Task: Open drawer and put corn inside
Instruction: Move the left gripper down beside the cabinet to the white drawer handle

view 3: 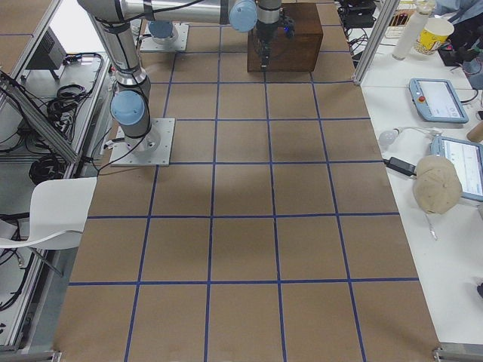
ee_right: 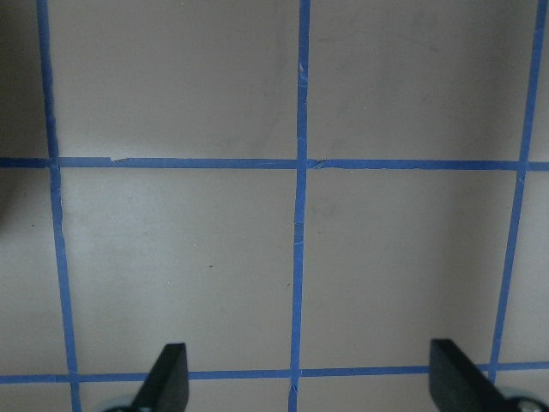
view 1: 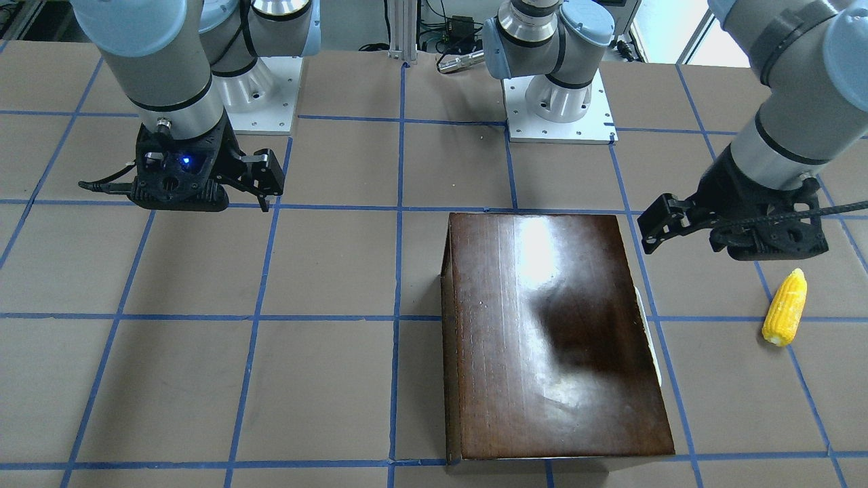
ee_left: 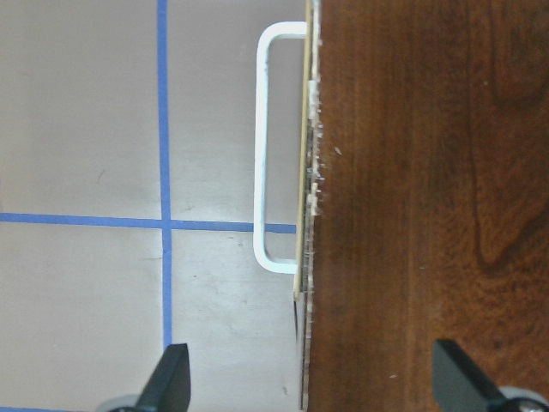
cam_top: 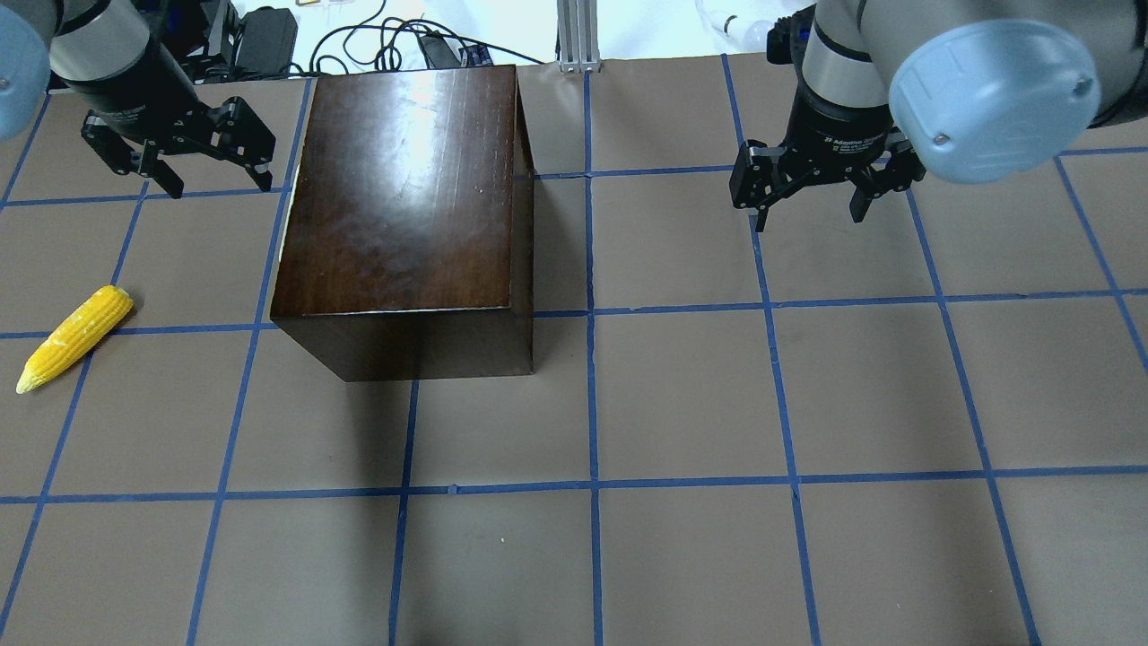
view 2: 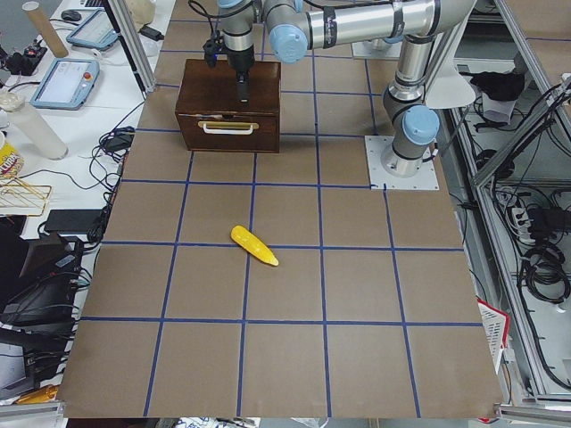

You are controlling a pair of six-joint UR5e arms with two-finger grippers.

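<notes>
The dark-brown wooden box (cam_top: 404,188) (view 1: 549,325) stands on the table with its drawer (view 2: 228,130) shut. The drawer's whitish handle (ee_left: 266,146) (view 1: 649,335) sticks out from the front. The yellow corn (cam_top: 76,336) (view 1: 786,308) (view 2: 254,245) lies on the table, some way out from the drawer front. My left gripper (cam_top: 218,184) (view 1: 661,227) hovers open above the box's front edge, the handle showing below it in the left wrist view (ee_left: 313,382). My right gripper (cam_top: 807,215) (view 1: 264,186) (ee_right: 310,378) hangs open over bare table, far from the box.
Brown table (cam_top: 682,404) with a blue tape grid. Both arm bases (view 1: 559,102) are bolted at the robot's side. Cables and gear (cam_top: 421,45) lie beyond the far edge. Tablets and cups (view 2: 62,80) sit on side benches.
</notes>
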